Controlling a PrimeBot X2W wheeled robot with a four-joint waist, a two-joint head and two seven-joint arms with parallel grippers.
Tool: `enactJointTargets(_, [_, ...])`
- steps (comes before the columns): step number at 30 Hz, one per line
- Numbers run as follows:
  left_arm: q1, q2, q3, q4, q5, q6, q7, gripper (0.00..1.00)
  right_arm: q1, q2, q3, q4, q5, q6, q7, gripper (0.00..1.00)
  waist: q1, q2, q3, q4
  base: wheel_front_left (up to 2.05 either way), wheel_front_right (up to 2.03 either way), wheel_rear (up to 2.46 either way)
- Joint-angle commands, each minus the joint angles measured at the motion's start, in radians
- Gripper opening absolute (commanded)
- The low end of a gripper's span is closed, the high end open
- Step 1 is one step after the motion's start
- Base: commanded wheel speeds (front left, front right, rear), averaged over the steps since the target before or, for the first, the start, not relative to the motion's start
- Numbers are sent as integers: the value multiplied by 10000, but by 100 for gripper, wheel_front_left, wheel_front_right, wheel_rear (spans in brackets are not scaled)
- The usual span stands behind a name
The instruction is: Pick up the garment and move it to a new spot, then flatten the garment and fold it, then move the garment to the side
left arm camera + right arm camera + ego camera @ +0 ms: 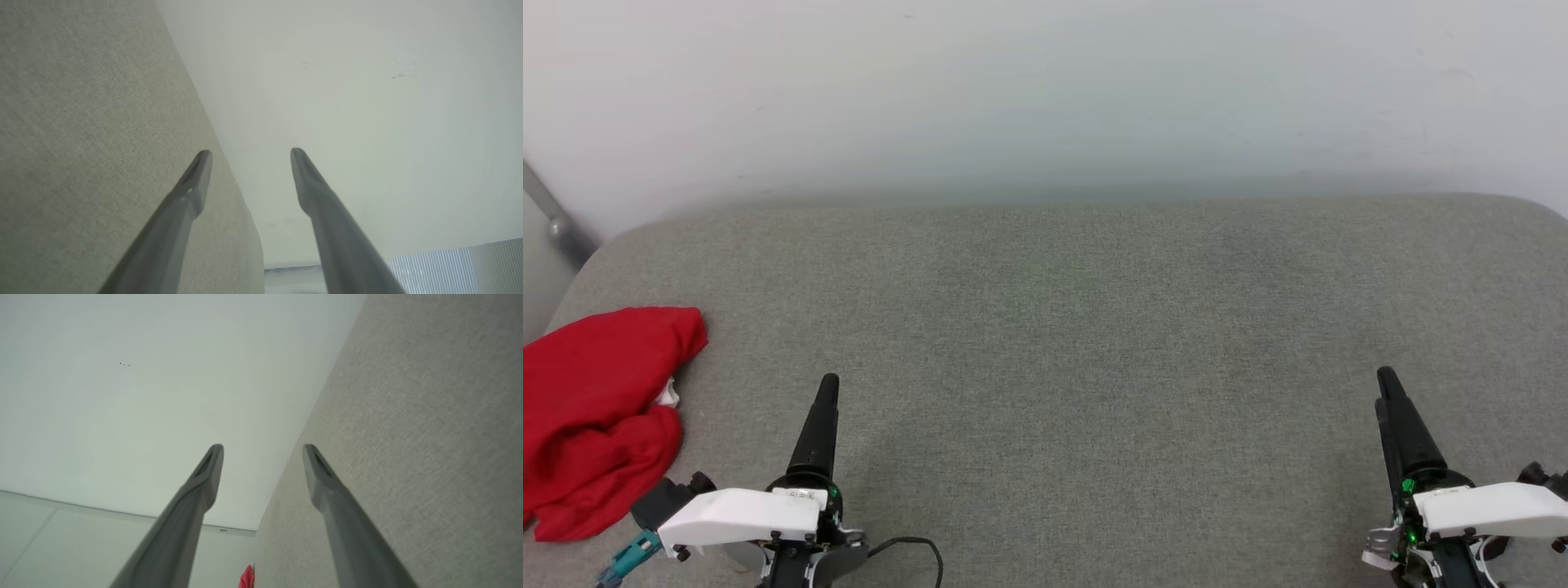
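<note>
Head camera high over grey cushion, wrist cameras close along it, facing shared wall

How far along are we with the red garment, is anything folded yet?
Nothing looks done: the garment lies bunched in a heap at the far left edge of the grey cushion, neither flattened nor folded. Nothing is in hand: the left gripper and right gripper are both open, empty and apart from the cloth. Left to do: pick it up, move it, flatten, fold, set it aside.
</note>
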Motion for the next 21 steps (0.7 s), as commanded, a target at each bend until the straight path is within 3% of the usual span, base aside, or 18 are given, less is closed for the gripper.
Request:
enactJointTargets(1, [-171, 18, -82, -297, 487, -5, -109, 100, -90, -61, 85, -258, -536, 0, -117, 100, 0, -1, -5, 1, 0, 0, 0])
enactJointTargets(13, [-102, 19, -500, -789, 3678, 65, -587, 100, 85, 43, 77, -730, -3531, 0, -458, 100, 0, -1, -25, 34, 0, 0, 0])
enactJointTargets(21, [-109, 21, -730, -881, 5108, 94, -876, 100, 195, 65, 71, -1045, -4949, 0, -426, 100, 0, -1, -15, 62, 0, 0, 0])
